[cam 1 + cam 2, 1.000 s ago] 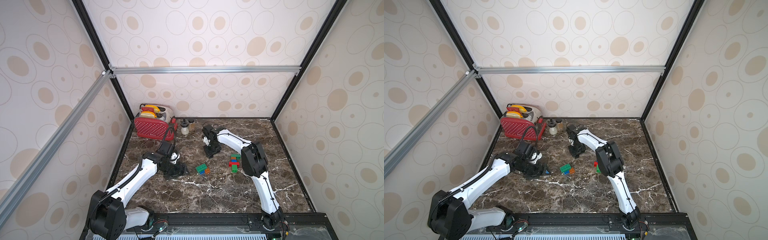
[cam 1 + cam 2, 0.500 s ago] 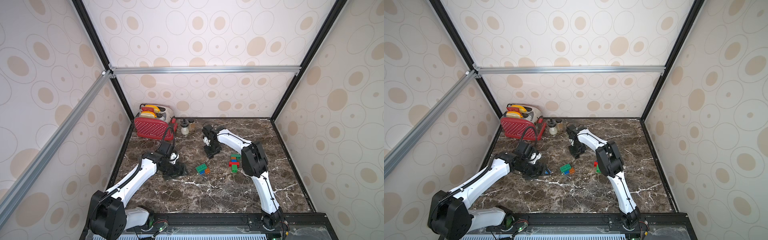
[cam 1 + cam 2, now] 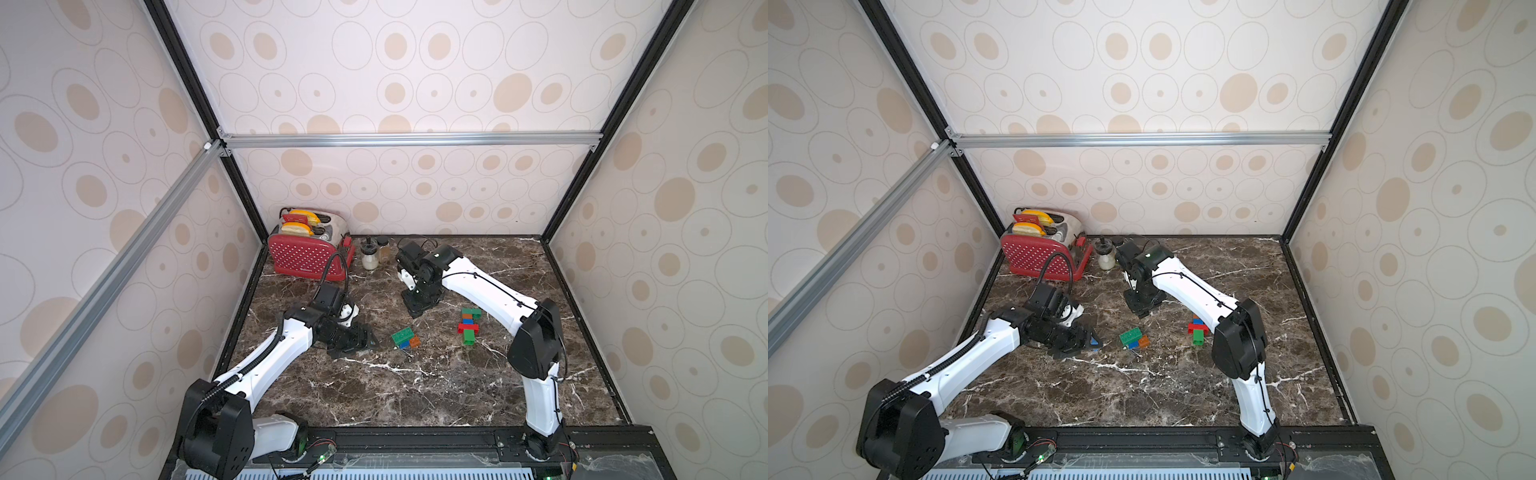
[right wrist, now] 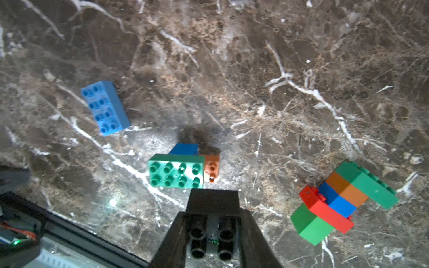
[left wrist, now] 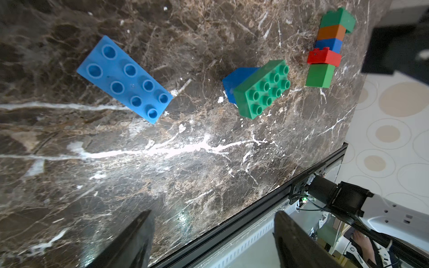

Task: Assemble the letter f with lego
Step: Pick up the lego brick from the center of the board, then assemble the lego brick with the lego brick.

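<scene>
We see the right gripper (image 4: 213, 217) clamped on a black brick (image 4: 212, 201), whose studded top faces the wrist camera. The brick is held clear of the table (image 3: 415, 399). The left gripper (image 5: 212, 214) sits low over the left half of the marble, its fingers (image 5: 137, 236) wide apart with nothing between them.

A light blue brick (image 5: 125, 80) lies alone, studs up, just beside the left gripper's tip. Between the two grippers a green brick (image 4: 176, 171) rests on a dark blue brick (image 4: 184, 148), and an orange brick (image 4: 211, 168) touches its end. A stack (image 3: 468, 328) of green, orange, blue, red and green lies on its side just beside the right arm (image 3: 482, 291).

Bare marble runs from the bricks to the front rail (image 3: 415, 432), and from the stack across to the right wall (image 3: 665, 291). The back left corner is crowded: a toaster (image 3: 305, 259) stands against the wall with two jars (image 3: 370, 259) beside it, near the right gripper.
</scene>
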`<control>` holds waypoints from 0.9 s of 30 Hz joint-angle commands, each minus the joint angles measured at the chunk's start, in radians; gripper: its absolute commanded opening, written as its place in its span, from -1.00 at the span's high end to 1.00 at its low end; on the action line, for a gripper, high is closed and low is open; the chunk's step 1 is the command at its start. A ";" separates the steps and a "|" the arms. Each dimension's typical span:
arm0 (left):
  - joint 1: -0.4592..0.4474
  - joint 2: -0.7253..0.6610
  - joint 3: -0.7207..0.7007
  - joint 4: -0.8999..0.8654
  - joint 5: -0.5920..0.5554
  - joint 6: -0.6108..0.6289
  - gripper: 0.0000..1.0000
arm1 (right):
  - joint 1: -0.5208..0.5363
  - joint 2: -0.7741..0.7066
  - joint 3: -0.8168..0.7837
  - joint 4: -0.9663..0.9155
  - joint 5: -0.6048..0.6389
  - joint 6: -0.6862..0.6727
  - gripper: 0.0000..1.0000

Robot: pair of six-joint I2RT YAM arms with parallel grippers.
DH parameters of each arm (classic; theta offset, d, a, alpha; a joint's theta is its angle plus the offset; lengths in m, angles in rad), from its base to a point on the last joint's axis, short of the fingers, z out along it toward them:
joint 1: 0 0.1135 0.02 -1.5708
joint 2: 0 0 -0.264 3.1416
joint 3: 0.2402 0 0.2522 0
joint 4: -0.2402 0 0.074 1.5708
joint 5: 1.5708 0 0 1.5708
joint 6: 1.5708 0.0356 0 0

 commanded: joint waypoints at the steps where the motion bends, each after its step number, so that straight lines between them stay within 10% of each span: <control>1: 0.026 -0.014 -0.014 0.037 0.032 -0.018 -0.64 | 0.053 0.005 -0.024 -0.022 -0.003 0.066 0.34; 27: 0.089 -0.087 -0.062 -0.024 -0.004 0.016 -0.65 | 0.132 0.118 -0.041 -0.020 0.042 0.166 0.35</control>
